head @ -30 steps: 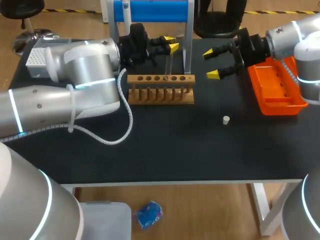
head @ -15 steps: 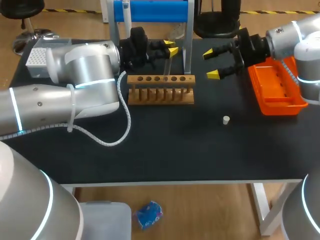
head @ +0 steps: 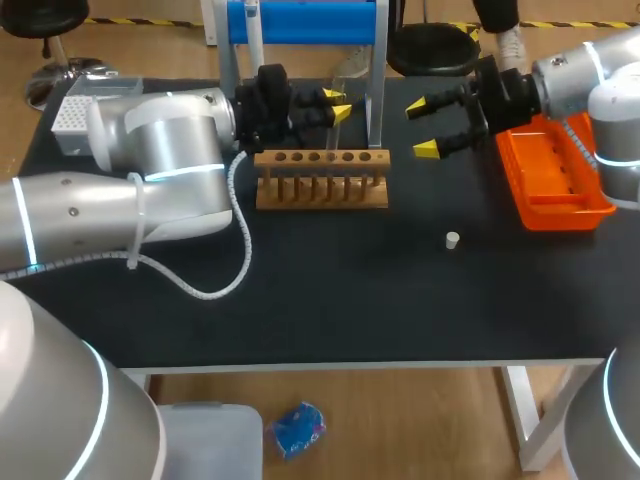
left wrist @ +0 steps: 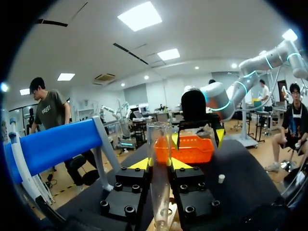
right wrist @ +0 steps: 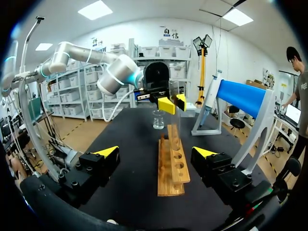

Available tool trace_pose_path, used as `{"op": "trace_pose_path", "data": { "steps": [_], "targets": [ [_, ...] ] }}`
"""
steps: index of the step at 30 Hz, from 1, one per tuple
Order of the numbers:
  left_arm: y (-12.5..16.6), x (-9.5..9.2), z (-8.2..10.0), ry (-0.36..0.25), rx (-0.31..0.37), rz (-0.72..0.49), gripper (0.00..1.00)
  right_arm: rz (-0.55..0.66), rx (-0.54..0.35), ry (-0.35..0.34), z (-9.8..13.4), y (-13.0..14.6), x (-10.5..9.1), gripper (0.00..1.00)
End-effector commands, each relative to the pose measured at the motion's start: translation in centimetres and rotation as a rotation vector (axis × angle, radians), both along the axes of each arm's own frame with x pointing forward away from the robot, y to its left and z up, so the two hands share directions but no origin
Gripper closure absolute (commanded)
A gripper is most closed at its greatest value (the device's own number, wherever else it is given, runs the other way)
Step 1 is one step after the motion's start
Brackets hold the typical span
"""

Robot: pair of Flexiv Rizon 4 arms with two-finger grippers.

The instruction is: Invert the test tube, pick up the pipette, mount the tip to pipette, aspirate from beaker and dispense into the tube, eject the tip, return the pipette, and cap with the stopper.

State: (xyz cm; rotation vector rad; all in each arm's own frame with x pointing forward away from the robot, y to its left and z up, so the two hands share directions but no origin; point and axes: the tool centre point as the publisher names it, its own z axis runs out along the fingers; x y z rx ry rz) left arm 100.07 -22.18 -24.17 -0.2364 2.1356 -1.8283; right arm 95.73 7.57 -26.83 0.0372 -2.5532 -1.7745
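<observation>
Lowering test tube (left wrist: 159, 161) down into rack (head: 322, 180) | left pincer (head: 338, 104) clamped on it | right pincer (head: 421, 127) unmoved, wide open

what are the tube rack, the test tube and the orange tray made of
The tube rack looks like wood: matte, light tan, with drilled holes and pegs. The test tube is clear and glossy, either glass or clear plastic, and the scene behind shows through it. The orange tray is probably plastic: even bright orange with a smooth moulded rim.
</observation>
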Motion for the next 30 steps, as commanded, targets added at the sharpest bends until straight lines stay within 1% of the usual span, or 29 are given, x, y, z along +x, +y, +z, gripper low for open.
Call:
{"op": "trace_pose_path", "data": {
  "steps": [1,14,23,25,27,30],
  "targets": [
    [0.1,0.1,0.1,0.012,0.020,-0.012,1.00,0.001,-0.001,-0.001,0.0,-0.1,0.0,0.00],
    [-0.2,0.2,-1.1,0.015,0.028,-0.022,1.00,0.001,-0.001,-0.001,0.0,-0.1,0.0,0.00],
    [-0.4,0.4,-2.2,0.033,0.024,-0.028,1.00,0.001,-0.001,-0.001,0.0,-0.1,0.0,0.00],
    [-0.4,0.4,-2.4,0.038,0.017,-0.025,1.00,0.001,-0.001,-0.001,0.0,-0.1,0.0,0.00],
    [-0.2,0.3,-2.6,0.040,-0.006,-0.016,1.00,0.001,-0.001,-0.001,0.0,-0.1,0.0,0.00],
    [0.0,0.3,-2.8,0.040,-0.004,-0.012,1.00,0.001,-0.001,-0.001,0.0,-0.1,0.0,0.00]
  ]
}}
